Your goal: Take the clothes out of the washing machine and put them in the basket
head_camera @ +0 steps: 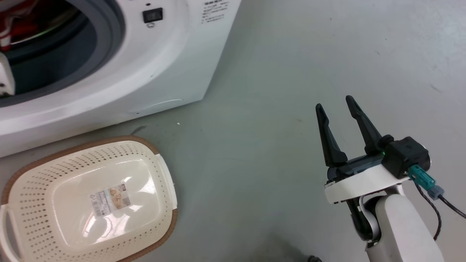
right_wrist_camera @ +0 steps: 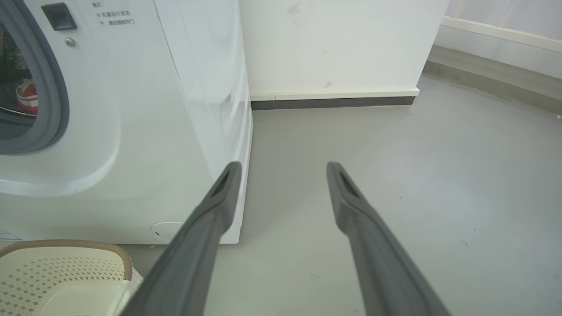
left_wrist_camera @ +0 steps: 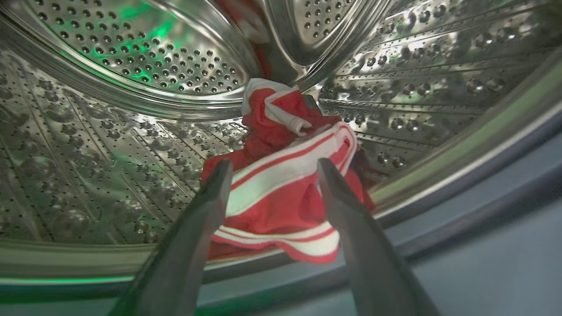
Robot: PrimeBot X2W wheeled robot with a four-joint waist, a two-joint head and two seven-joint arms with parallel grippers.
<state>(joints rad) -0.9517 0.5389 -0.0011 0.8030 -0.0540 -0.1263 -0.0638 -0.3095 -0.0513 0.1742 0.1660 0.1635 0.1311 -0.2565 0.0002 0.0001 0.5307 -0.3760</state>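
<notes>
Left jaws apart, facing clothes (left_wrist_camera: 281, 193) in drum (left_wrist_camera: 109, 166) | right jaws apart

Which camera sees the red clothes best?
The left wrist view: the red clothes lie big and close in the drum, just ahead of the open left gripper. The head view catches a red sliver through the porthole; the right wrist view, a tiny red patch.

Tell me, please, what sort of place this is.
Probably a laundry corner, perhaps a test room: a white front-loading washer stands on a bare grey floor by a plain wall, with a cream basket before it.
</notes>
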